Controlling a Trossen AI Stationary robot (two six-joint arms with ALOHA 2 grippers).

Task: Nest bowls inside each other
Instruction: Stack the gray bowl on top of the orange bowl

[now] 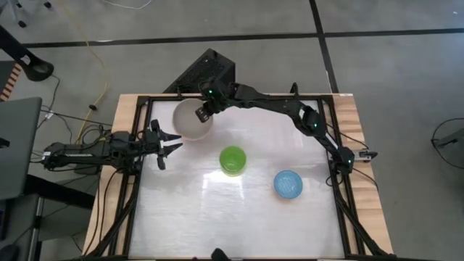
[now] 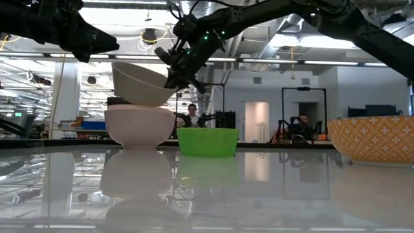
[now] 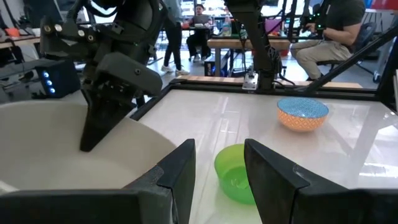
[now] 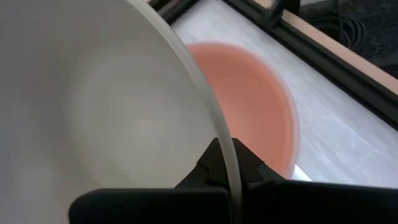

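Note:
My right gripper [image 1: 203, 110] reaches across to the table's far left and is shut on a cream-white bowl [image 2: 142, 83]. That bowl hangs tilted right above the salmon-pink bowl [image 2: 136, 127], which stands on the table; the pink bowl [image 4: 264, 106] also shows beneath the cream one [image 4: 93, 112] in the right wrist view. The small green bowl [image 1: 233, 160] stands at mid-table. To its right stands the light blue bowl [image 1: 288, 184], orange-patterned outside. My left gripper [image 1: 170, 143] waits open at the left edge, beside the cream bowl. My right gripper pinches the cream-white bowl's rim [image 4: 225, 155] on the side toward the table's right, one finger inside the bowl and one outside. The fingers [image 3: 102, 121] slant down from the right. The bowl is tilted, its bottom at the pink bowl's rim; whether they touch I cannot tell.
A black box [image 1: 210, 71] sits just beyond the table's far edge. The black frame [image 1: 341, 181] runs along the table's sides. People sit in the room beyond the table [image 3: 323, 37]. Bare tabletop [image 1: 217, 217] lies toward the near edge.

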